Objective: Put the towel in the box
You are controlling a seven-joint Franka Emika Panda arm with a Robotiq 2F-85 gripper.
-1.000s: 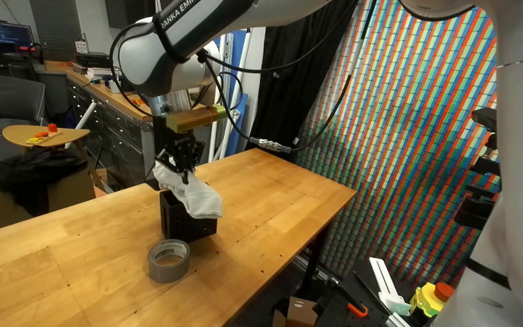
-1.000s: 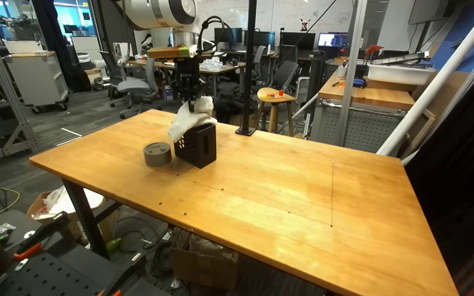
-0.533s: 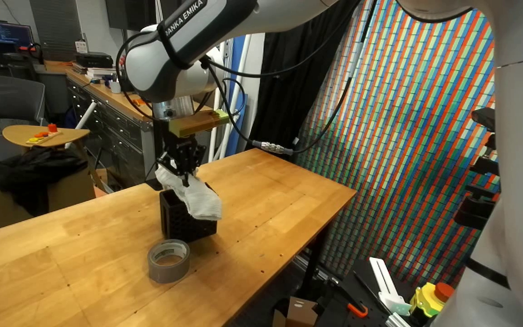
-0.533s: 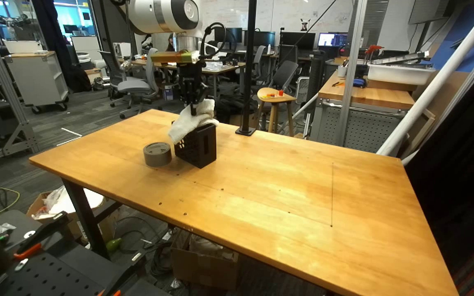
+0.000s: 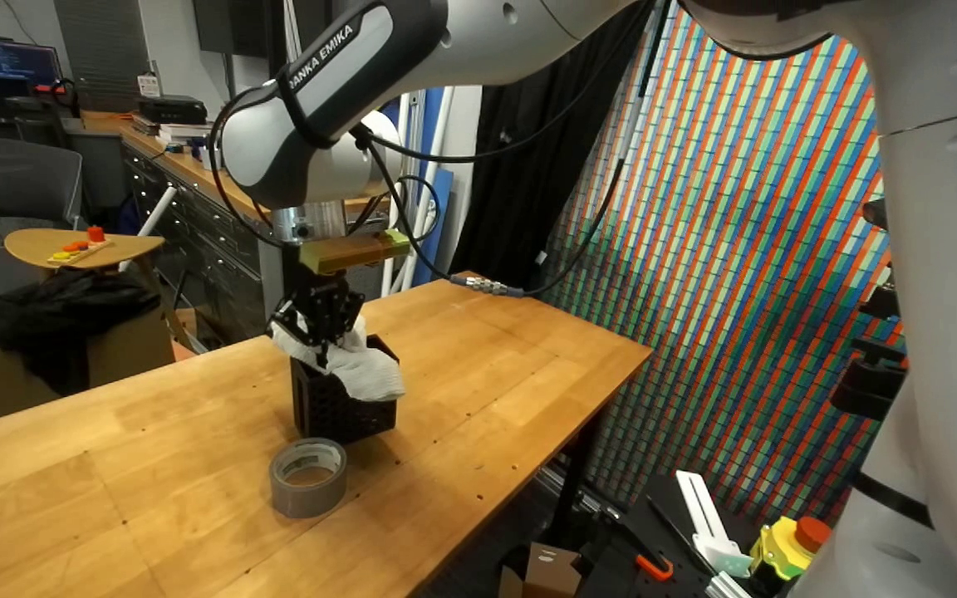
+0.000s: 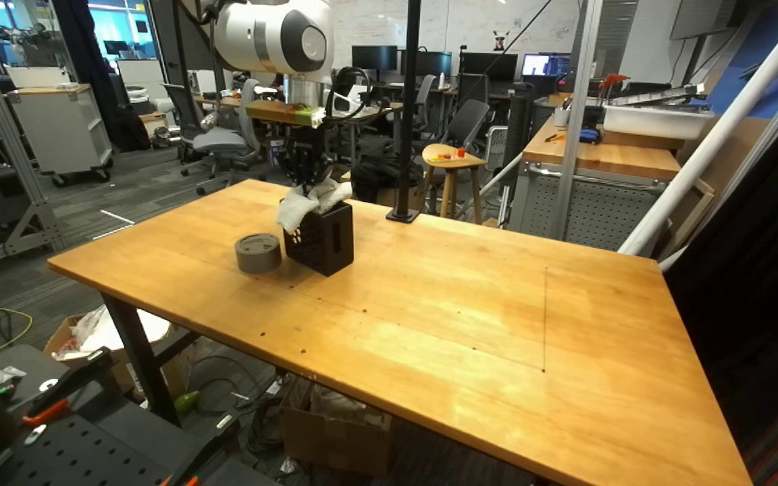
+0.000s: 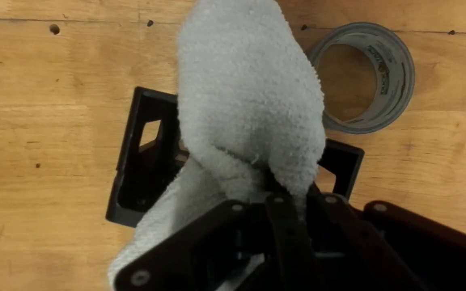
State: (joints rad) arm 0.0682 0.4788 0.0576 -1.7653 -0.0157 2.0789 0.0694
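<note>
Lower towel (image 7: 243,97), bunched across mouth of box (image 6: 321,246) and hanging past opposite rims, straight down through centre. Push deep with fingers (image 5: 325,336), clenched on its folded middle, before letting go. Then tuck overhangs inward. Avoid nudging tape roll (image 6: 258,254), just beside box, toward left corner of bench (image 6: 470,304) in exterior view.

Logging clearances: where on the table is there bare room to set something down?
In an exterior view, the widest bare stretch of table runs from the box and black post to the right end. A smaller one lies between the tape roll and left corner. Crowded at the box: towel over its opening, gripped by the pincer, tape roll close by.
</note>
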